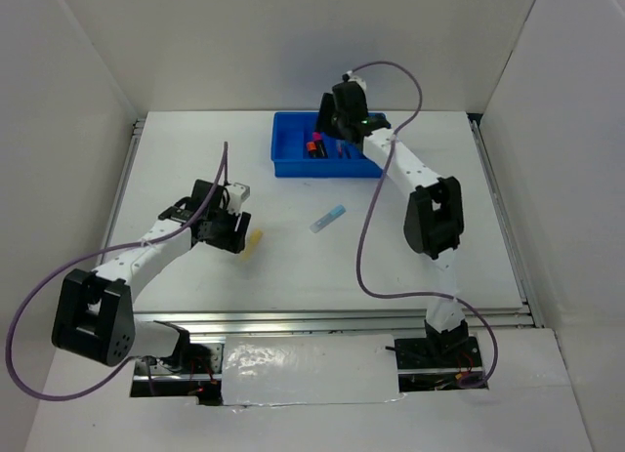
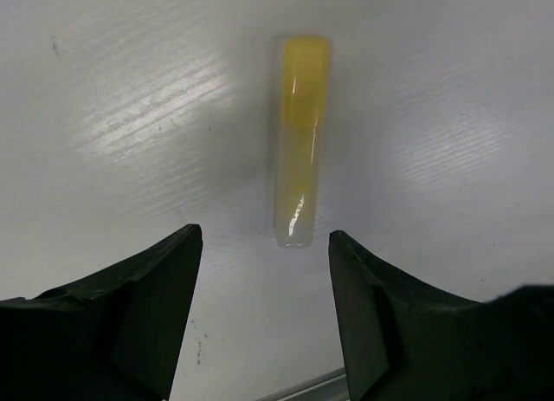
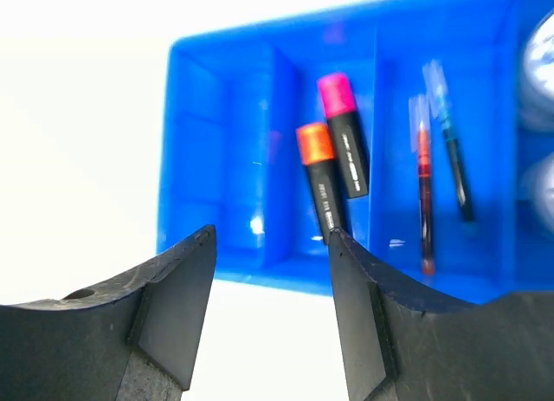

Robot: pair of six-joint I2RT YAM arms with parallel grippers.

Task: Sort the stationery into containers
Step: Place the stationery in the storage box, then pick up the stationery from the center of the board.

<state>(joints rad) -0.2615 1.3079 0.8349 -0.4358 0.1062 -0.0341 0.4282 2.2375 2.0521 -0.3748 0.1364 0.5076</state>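
The pale yellow highlighter lies flat on the white table just ahead of my left gripper, which is open with nothing between its fingers; from above, this highlighter sits right beside the left gripper. A light blue highlighter lies mid-table. My right gripper hangs open and empty over the near edge of the blue tray. In the tray's middle compartment lie an orange highlighter and a pink one. A blue pen and a red pen share a narrower slot. Two blurred rolls show at the far right.
White walls enclose the table on the left, back and right. The blue tray stands at the back centre under the right gripper. A metal rail runs along the near edge by the arm bases.
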